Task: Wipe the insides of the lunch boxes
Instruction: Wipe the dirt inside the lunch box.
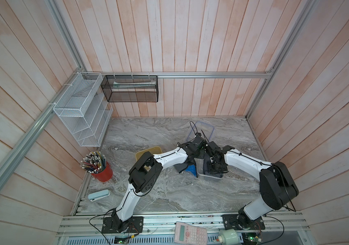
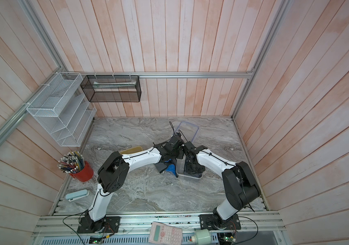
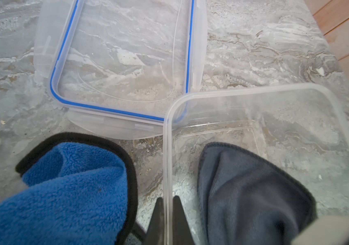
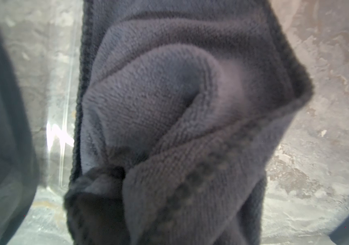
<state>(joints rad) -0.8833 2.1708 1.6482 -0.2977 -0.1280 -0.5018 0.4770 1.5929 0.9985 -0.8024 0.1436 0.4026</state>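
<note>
**Wiping the clear lunch box, yellow one left to do**

We were about partway through, by our reckoning. Our left gripper (image 3: pixel 167 201) was pinched shut on a wall of the clear lunch box (image 3: pixel 296 137), one finger inside and one outside, pinning it on the marble table. Our right gripper (image 1: pixel 214 168) was down inside that same box, clamped on a bunched grey cloth (image 4: pixel 169 106) that rested on the box floor. So the wipe of the big box looked under way rather than finished, and nothing else was in there.

Its blue-rimmed lid (image 3: pixel 122 53) lay flat on the table just beyond, with a corner of the box overlapping it. A blue cloth (image 3: pixel 73 180) sat crumpled on the table just outside the box wall, in nobody's grip.

The small yellow lunch box (image 1: pixel 148 151) was off to the left, half hidden behind our left arm, with neither gripper near it. We couldn't tell what was inside, so we counted that one as not yet wiped.
</note>
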